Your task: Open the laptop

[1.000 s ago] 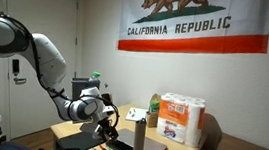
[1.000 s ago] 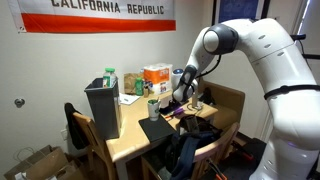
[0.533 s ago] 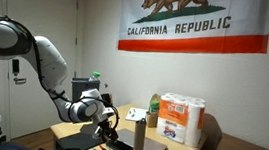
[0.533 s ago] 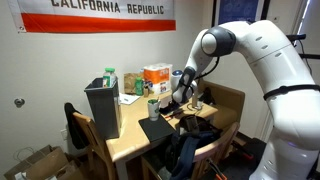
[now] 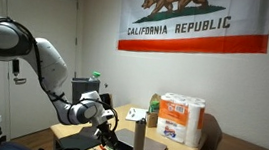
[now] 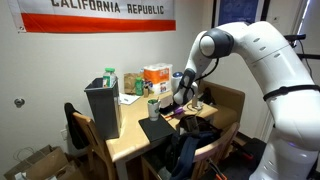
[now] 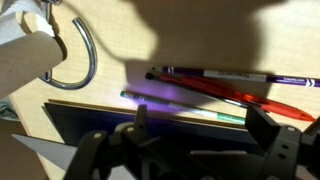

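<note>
Spread wide apart, the gripper (image 7: 188, 148) is seen at the bottom of the wrist view, with one finger at the lower left and one at the lower right, and nothing is pinched between them. One laptop (image 7: 200, 128) is counted: its thin dark slab lies flat on the worktop (image 7: 200, 40) directly below the gripper, and a violet-blue glow is seen along its far edge. Whether the lid is touched cannot be told. Just beyond that edge three pens (image 7: 225, 85) are counted, one purple, one red and one green-and-white, lying side by side and nearly parallel to the laptop. One metal ring (image 7: 88, 55) lies farther off to the left.

In an exterior view the laptop (image 5: 122, 142) is shown on the near part of the worktop (image 5: 73, 131), with one cardboard tube (image 5: 139, 141) standing upright just in front of it. One paper-towel pack (image 5: 182, 119) stands farther right, and one flag (image 5: 194, 21) hangs on the far wall.

One arm (image 5: 45, 61) is counted. It is arched from a high elbow at the left, and the forearm slopes down to the right so that the gripper (image 5: 104, 134) is held low over the laptop. In an exterior view the arm (image 6: 235, 40) is seen entering from the right, bent over and down toward the worktop (image 6: 125, 145), where one upright dark grey box (image 6: 103, 108) stands well to the left.
</note>
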`<state>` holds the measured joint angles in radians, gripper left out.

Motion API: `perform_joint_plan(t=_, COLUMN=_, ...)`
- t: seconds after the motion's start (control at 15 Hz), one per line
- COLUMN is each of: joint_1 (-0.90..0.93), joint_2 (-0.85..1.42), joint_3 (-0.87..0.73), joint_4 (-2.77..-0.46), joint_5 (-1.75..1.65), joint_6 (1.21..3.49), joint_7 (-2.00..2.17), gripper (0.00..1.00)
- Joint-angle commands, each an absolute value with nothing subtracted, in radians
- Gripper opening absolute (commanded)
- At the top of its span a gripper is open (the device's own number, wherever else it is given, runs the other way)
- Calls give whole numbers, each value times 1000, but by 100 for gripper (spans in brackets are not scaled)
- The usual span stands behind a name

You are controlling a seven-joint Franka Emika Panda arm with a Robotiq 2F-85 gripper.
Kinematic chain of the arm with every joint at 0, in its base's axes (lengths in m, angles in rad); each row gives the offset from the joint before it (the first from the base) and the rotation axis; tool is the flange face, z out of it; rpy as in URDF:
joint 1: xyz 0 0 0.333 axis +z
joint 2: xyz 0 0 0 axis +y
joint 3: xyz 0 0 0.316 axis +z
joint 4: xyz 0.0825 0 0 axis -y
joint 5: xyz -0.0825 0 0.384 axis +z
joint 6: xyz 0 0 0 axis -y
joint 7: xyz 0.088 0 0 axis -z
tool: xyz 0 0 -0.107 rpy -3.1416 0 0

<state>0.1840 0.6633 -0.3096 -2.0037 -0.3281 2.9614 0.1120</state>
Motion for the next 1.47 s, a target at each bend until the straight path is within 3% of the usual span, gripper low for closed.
perform_joint_plan(t=0.0, joint_1=244, joint_2=709, joint_3=-378, joint_4=-1992, joint_5=-325, joint_6=3018, joint_7=172, gripper=100)
perform_joint_plan(t=1.4, joint_1=304, joint_2=991, joint_3=-472, joint_4=-1683, joint_5=-21, joint_6=3220, joint_7=195, gripper=100)
